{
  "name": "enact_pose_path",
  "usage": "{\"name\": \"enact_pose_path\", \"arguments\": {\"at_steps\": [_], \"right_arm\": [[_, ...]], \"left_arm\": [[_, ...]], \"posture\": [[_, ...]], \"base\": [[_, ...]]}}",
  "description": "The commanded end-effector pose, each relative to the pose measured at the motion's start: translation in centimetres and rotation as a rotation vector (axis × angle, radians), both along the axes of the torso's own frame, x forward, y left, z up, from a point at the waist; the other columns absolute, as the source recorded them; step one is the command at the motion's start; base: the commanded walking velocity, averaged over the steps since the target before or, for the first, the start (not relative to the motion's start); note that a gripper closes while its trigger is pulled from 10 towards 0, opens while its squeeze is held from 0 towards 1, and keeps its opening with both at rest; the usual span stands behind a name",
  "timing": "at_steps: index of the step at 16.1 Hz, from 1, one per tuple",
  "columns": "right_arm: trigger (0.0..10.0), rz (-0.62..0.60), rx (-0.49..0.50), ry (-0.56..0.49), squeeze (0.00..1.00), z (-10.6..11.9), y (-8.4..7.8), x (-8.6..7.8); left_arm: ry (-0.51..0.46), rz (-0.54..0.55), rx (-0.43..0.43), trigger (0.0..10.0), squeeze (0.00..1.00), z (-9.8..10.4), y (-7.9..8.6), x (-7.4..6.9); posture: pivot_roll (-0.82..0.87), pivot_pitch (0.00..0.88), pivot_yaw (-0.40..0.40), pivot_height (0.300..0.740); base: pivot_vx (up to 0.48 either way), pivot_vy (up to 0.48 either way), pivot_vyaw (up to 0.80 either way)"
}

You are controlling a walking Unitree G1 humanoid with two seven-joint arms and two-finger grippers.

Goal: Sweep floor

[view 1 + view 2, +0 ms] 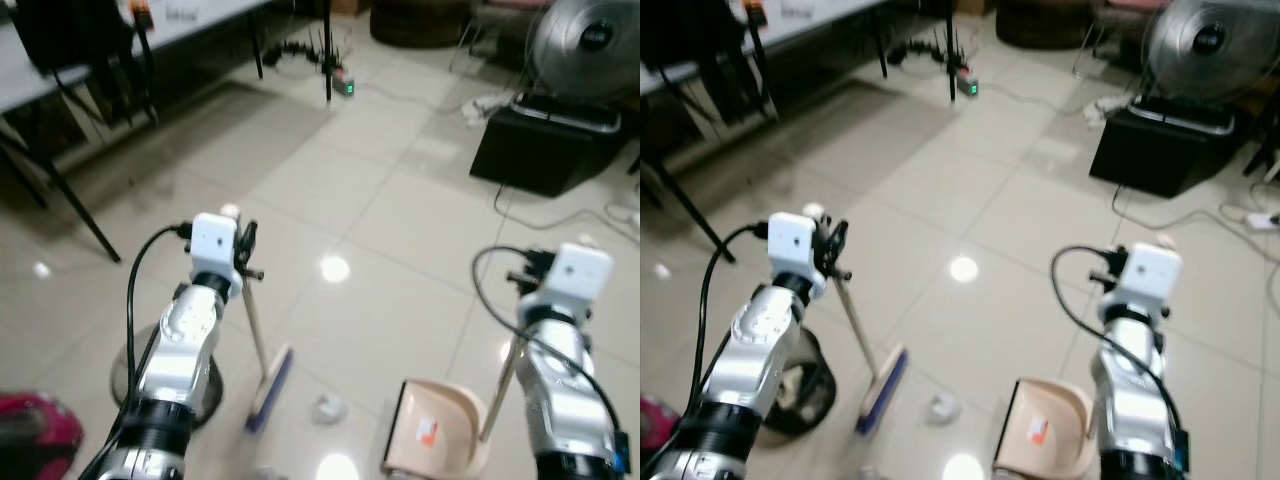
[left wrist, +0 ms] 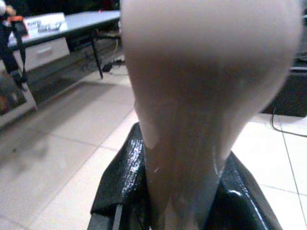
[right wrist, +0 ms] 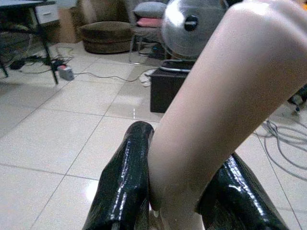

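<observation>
Far ahead of the right gripper there's a round grey standing fan (image 1: 588,40) behind a black box (image 1: 548,145); a white bench (image 1: 120,45) sits far ahead of the left one.

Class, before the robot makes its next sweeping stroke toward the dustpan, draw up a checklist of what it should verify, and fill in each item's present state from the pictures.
1. Left gripper shut on the broom handle: ok.
2. Right gripper shut on the dustpan handle: ok.
3. Broom head down at the floor: looks ok, contact cannot tell.
4. Crumpled litter lies between broom head and dustpan: ok.
5. Dustpan mouth faces the litter: ok.
6. Dustpan lip flat on the tiles: cannot tell.
</observation>
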State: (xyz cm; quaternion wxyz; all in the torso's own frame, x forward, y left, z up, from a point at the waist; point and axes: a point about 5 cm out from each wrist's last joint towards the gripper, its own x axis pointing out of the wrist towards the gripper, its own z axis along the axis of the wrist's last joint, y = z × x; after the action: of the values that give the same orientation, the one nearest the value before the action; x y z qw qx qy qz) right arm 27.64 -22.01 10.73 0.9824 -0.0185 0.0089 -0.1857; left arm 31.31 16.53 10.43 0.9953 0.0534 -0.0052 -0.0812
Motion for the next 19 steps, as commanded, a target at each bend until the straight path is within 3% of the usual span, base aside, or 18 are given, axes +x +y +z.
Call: {"name": "enact_pose_path", "arguments": {"at_steps": [1,4,6,10,11,14,19], "right_arm": [[10.0,0.019,-0.006,-0.050,0.00,0.7,0.7,0.5],[10.0,0.033,-0.034,-0.059,0.00,0.6,0.9,0.6],[10.0,0.081,-0.105,-0.030,0.00,0.3,0.6,1.4],[10.0,0.137,-0.164,-0.082,0.00,1.6,0.7,4.5],[10.0,0.137,-0.164,-0.082,0.00,1.6,0.7,4.5],[10.0,0.223,-0.206,-0.159,0.00,2.6,2.6,6.5],[10.0,0.342,-0.201,-0.241,0.00,2.8,6.8,7.6]], "left_arm": [[-0.038,0.029,0.049,10.0,0.00,0.3,0.8,-0.2],[-0.092,0.077,0.023,10.0,0.00,0.3,1.2,-0.7],[-0.108,0.125,0.002,10.0,0.00,0.0,1.6,-0.9],[-0.175,0.133,-0.051,10.0,0.00,0.5,1.3,-0.4],[-0.175,0.133,-0.051,10.0,0.00,0.5,1.3,-0.4],[-0.225,0.108,-0.076,10.0,0.00,0.8,0.5,0.1],[-0.260,0.082,-0.071,10.0,0.00,1.0,-0.3,0.8]], "posture": [[-0.06,0.102,0.062,0.740],[-0.06,0.142,0.065,0.740],[-0.04,0.219,0.059,0.740],[-0.02,0.303,0.041,0.740],[-0.02,0.303,0.041,0.740],[-0.02,0.329,0.017,0.740],[-0.01,0.327,0.012,0.740]], "base": [[0.000,0.000,0.00],[0.000,0.000,0.00],[0.000,0.000,0.00],[0.000,0.000,0.00],[0.000,0.000,0.00],[0.000,0.000,0.00],[0.000,0.000,0.00]]}}
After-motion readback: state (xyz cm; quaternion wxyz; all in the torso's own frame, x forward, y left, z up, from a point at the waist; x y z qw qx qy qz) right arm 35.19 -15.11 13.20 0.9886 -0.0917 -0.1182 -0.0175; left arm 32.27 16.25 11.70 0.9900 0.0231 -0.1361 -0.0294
